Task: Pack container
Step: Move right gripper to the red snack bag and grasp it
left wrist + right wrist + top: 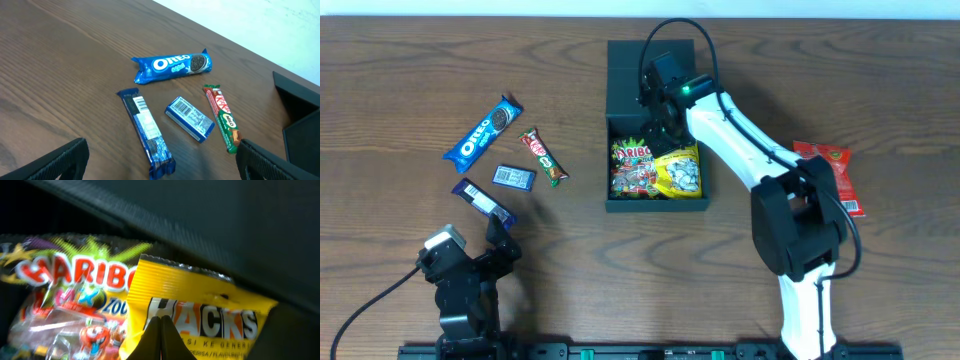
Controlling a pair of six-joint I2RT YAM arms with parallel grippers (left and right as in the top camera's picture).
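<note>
The dark teal container point(656, 207) stands open at the table's middle, its lid point(625, 80) lying back. Inside lie a Haribo bag point(632, 165) and a yellow Hacks packet point(680, 172). My right gripper point(663, 128) reaches into the container's far side. In the right wrist view its fingers point(161, 330) are shut together with nothing between them, just over the Hacks packet point(210, 310), beside the Haribo bag point(75, 280). My left gripper point(500, 245) is open and empty at the front left, near a dark blue bar point(146, 130).
Left of the container lie an Oreo packet point(483, 131), a red-green KitKat bar point(543, 157), a small blue packet point(514, 177) and the dark blue bar point(483, 201). A red packet point(832, 175) lies at the right. The container's corner shows in the left wrist view point(300, 110).
</note>
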